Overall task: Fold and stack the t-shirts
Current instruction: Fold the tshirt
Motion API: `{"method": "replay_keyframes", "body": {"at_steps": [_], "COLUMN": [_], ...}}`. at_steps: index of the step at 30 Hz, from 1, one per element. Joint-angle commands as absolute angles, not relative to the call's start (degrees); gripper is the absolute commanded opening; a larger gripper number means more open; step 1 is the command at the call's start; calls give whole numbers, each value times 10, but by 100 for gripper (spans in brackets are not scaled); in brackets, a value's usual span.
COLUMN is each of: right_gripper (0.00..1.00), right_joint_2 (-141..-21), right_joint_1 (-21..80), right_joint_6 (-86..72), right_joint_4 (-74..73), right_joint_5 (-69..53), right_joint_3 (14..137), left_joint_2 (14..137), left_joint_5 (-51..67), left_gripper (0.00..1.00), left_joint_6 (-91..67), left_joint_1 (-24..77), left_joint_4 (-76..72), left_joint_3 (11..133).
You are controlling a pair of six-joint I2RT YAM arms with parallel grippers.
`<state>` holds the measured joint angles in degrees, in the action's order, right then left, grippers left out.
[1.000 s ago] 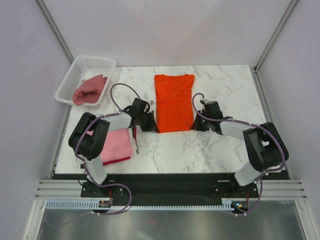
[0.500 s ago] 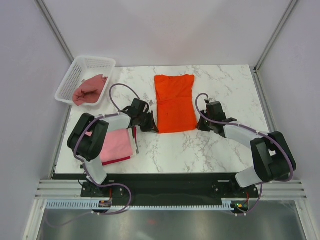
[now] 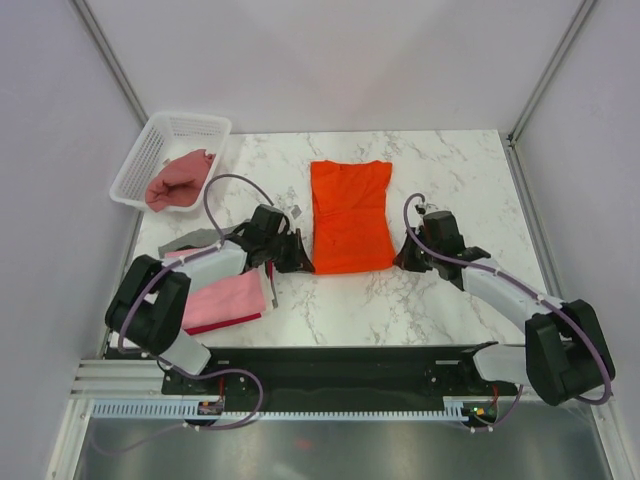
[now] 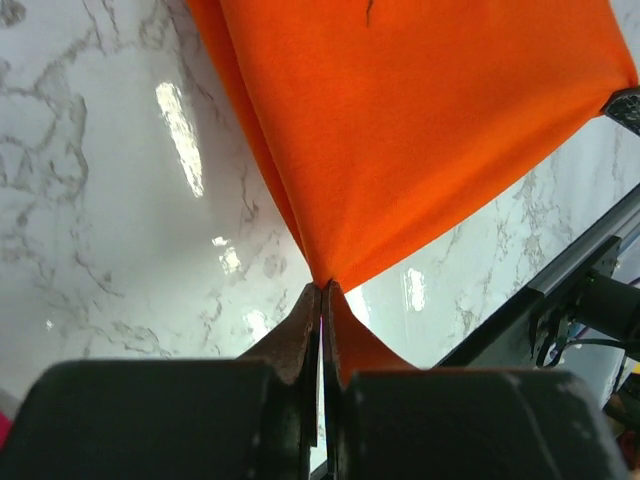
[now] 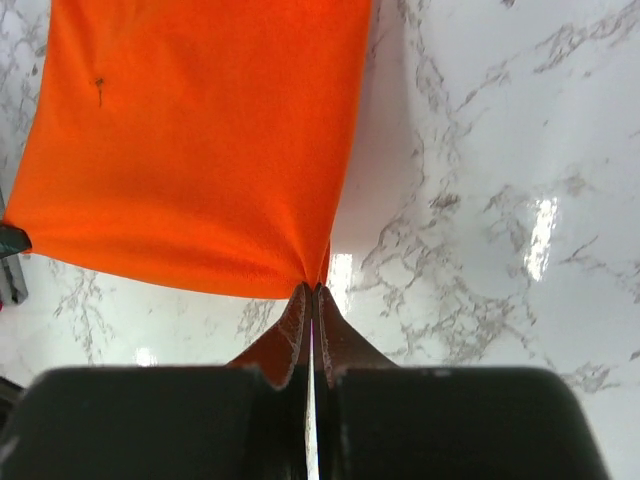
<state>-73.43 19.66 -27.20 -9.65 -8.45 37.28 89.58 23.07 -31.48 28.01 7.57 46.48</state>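
At mid-worktop [image 3: 460,180] both jaws pinch shut on the orange t-shirt's [image 3: 348,215] near corners; folding likely needs an even lift.

White marble-patterned table [image 3: 360,300] enclosed by plain pale walls [image 3: 330,60] on three sides. Silver metal posts [image 3: 108,62] seen at back corners. Black base plate [image 3: 340,360] and slotted aluminium rail [image 3: 340,385] fixed along near edge. Light glare [image 4: 180,125] reflected on glossy tabletop.
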Motion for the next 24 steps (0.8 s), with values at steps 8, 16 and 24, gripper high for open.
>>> {"method": "replay_keyframes", "body": {"at_steps": [8,16,24], "right_gripper": [0,0,0], "right_joint_2": [-576,-450,-540], "right_joint_1": [204,206,205], "right_joint_6": [-307,-313,-289], "right_joint_4": [-217,-340,-365], "right_joint_5": [-130,-102,-19], "right_joint_3": [327,384,521], "left_joint_2": [734,628,641], "left_joint_5": [233,248,243], "left_gripper": [2,2,2], "left_joint_6": [-392,-440,-436], "left_joint_1": [341,378,350], "left_joint_4": [127,143,214], "left_joint_3": [387,366,476]}}
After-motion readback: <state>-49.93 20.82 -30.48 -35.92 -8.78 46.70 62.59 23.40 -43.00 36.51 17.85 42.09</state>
